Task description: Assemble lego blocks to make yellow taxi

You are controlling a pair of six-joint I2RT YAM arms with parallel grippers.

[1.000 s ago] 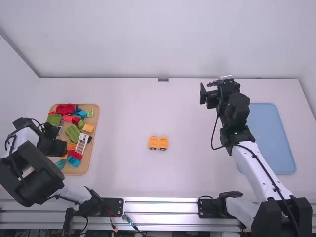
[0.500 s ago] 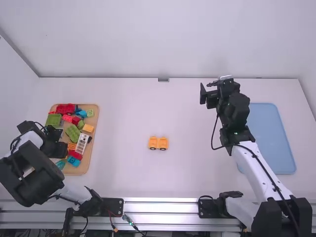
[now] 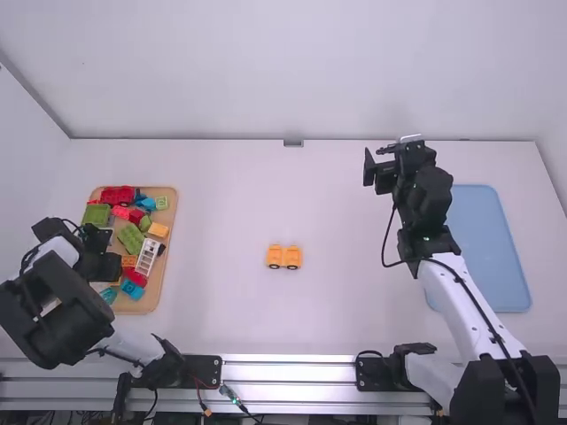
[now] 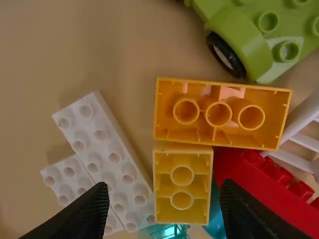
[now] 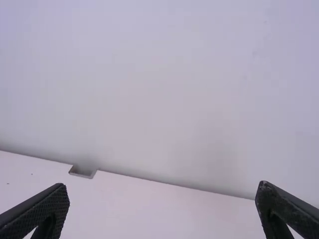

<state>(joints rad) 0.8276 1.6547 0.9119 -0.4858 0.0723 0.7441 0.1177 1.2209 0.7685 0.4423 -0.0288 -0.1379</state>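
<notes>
My left gripper (image 3: 108, 266) is over the left part of the wooden tray of blocks. In the left wrist view, my left gripper (image 4: 164, 199) stands open, its two fingers on either side of a small yellow block (image 4: 181, 185) lying hollow side up. A longer orange-yellow block (image 4: 219, 113), also hollow side up, touches its end. My right gripper (image 3: 368, 168) is held at the far right; in the right wrist view my right gripper (image 5: 162, 199) is open with nothing between its fingers. Two orange wheeled pieces (image 3: 284, 257) sit side by side at mid-table.
The wooden tray (image 3: 133, 306) holds green, red, blue and white pieces. Beside the yellow blocks lie white studded plates (image 4: 102, 159), a red block (image 4: 254, 179) and a green wheeled piece (image 4: 259, 30). A blue tray (image 3: 489, 248) lies to the right of the right arm.
My left gripper has shifted slightly over the wooden tray. The right arm has moved a little to the right. The orange wheeled pieces are unmoved.
</notes>
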